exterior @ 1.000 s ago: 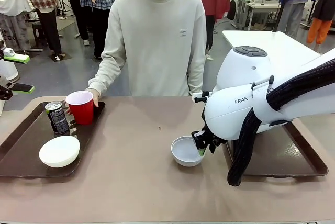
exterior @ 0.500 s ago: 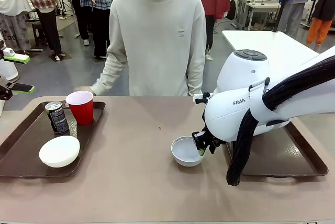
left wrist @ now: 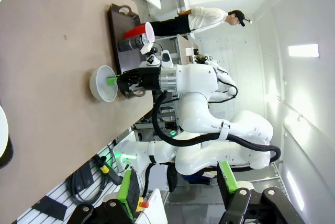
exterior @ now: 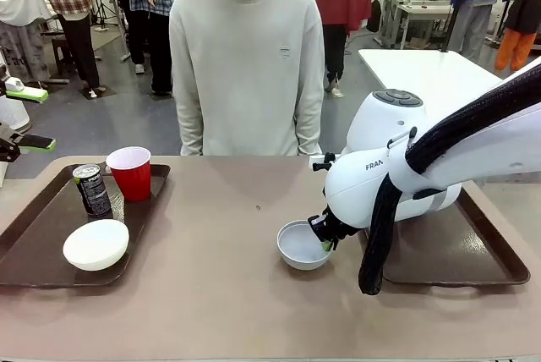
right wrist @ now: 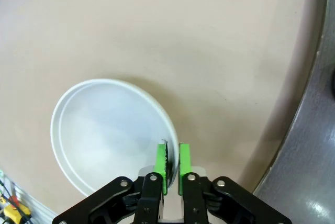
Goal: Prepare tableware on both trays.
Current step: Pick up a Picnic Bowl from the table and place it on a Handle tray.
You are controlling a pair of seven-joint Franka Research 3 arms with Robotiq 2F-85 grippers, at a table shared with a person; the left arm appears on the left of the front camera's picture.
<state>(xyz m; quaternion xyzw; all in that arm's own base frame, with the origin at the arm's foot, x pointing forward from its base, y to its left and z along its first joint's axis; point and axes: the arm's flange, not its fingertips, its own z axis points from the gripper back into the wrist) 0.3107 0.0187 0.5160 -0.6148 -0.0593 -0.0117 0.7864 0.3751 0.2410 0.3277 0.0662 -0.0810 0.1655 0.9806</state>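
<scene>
Beige table [exterior: 211, 286], right claw [right wrist: 172, 153] pinching grey-blue bowl [right wrist: 104, 130] rim, beside right tray [exterior: 473, 265]

Right wrist cam: I see my right gripper [right wrist: 172, 158] closed down on the rim of the pale grey-blue bowl [right wrist: 107, 130], one green pad inside the bowl, the other outside, the rim pinched between them. The bowl extends away to the left of the fingers and sits on the tan table [right wrist: 183, 35]. To the right of the fingers, near but apart from the bowl, I can see the dark raised rim of a tray [right wrist: 314, 103], curving down the frame edge.
</scene>
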